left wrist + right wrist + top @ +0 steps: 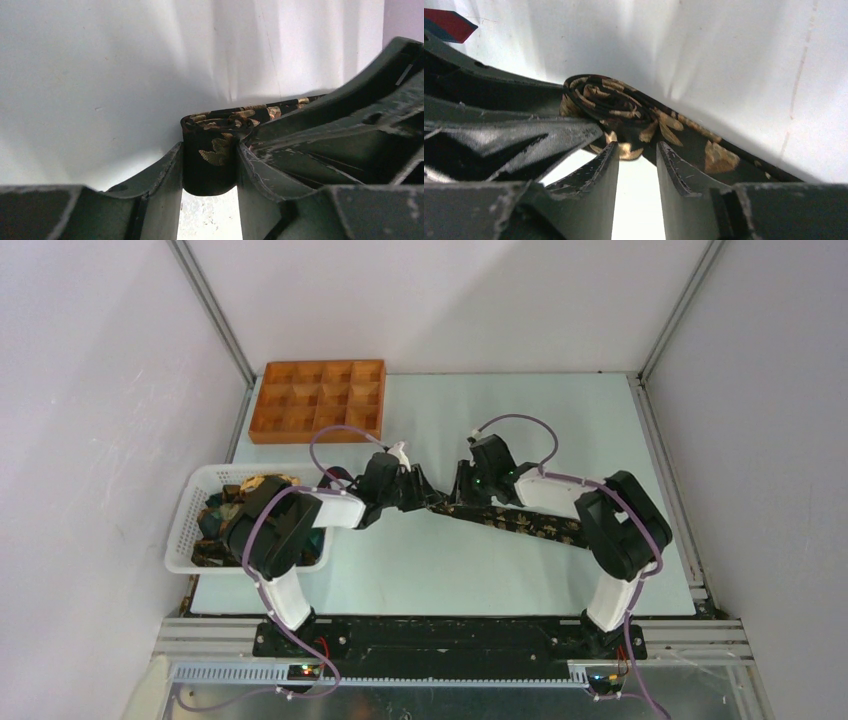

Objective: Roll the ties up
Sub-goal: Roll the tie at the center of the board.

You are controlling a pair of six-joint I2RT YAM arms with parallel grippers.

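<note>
One tie (530,523), dark with a gold leafy print, lies stretched across the table from the middle towards the right arm. Its left end is wound into a small roll (604,97). My left gripper (420,492) is shut on that roll, which shows pinched between its jaws (210,165). My right gripper (465,490) sits right beside it, and its fingertips (614,152) are open at the edge of the tie just under the roll. More ties (225,510) lie heaped in the white basket at the left, partly hidden by the left arm.
The white mesh basket (185,525) stands at the table's left edge. An orange compartment tray (318,400) sits at the back left. Grey walls close in the table on three sides.
</note>
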